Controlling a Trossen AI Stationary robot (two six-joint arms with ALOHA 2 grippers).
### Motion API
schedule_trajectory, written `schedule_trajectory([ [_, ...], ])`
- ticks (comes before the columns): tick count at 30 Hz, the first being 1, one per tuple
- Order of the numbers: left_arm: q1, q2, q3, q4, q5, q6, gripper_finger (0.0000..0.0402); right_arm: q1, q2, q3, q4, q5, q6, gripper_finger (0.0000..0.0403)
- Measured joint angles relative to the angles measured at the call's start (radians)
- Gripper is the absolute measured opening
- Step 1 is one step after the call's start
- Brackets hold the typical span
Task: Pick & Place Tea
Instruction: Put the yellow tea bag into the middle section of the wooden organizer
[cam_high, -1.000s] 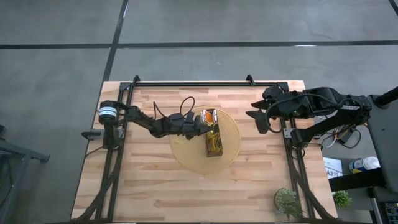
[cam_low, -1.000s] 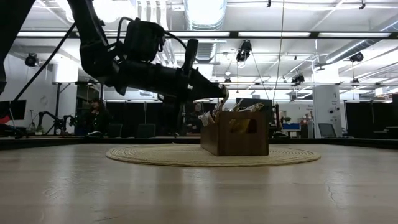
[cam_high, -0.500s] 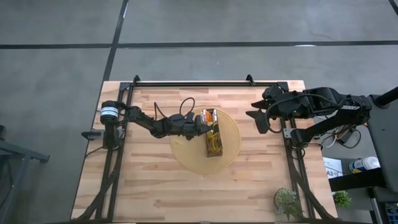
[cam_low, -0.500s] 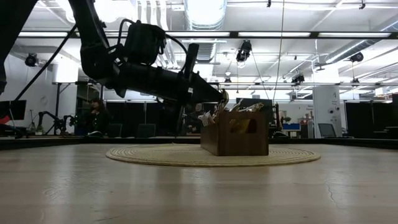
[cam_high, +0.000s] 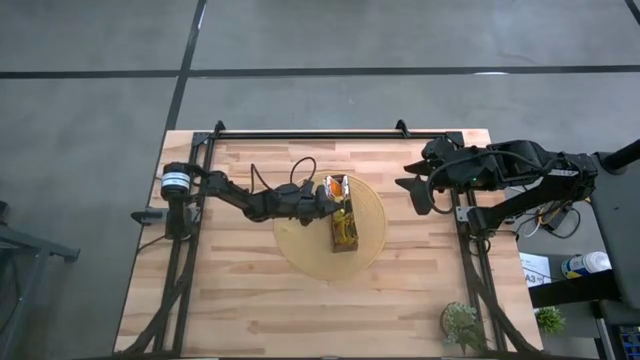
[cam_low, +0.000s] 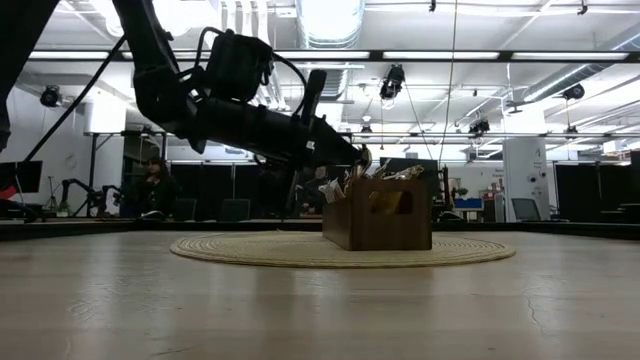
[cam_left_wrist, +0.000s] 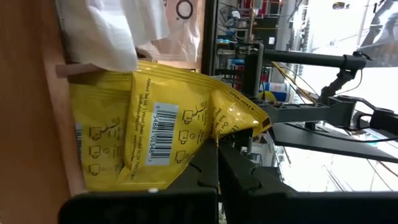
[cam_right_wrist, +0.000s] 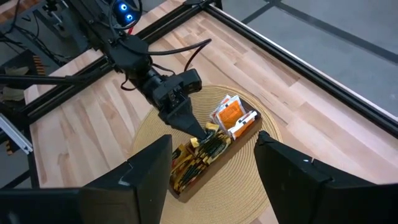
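Your left tool (cam_high: 326, 197) reaches in from the desk's left edge to the long narrow dark-brown wooden tray (cam_high: 343, 228), which stands on the round tan woven mat (cam_high: 368, 245) near the middle of the light wooden desk (cam_high: 250, 290). Its fingers (cam_left_wrist: 205, 171) are pressed together on the corner of a yellow paper tea sachet with a printed barcode (cam_left_wrist: 165, 134), near the middle of the tray's length. You can see the tray packed with more small sachets (cam_right_wrist: 208, 148): yellow and dark ones along its length, orange ones (cam_right_wrist: 231, 114) bunched at the far end, some poking above the rim (cam_low: 385, 173). Over by the desk's right edge, your right tool (cam_high: 412, 192) hangs above the surface, well apart from the tray, fingers (cam_right_wrist: 301, 177) partly open and holding nothing.
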Motion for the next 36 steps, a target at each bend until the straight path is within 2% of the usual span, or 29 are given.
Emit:
schedule_trajectory([
  [7,-0.001,0.000,0.000,-0.017,-0.026,-0.031,0.0006,0.000,0.001,0.000,0.000,0.000,0.000,0.0224],
  [18,-0.001,0.000,0.000,-0.020,-0.026,-0.099,0.0073,0.000,0.001,0.000,0.000,0.000,0.000,0.0224],
  [36,-0.007,0.000,0.000,-0.012,-0.025,-0.153,0.0076,0.000,0.001,0.000,0.000,0.001,-0.015,0.0224],
])
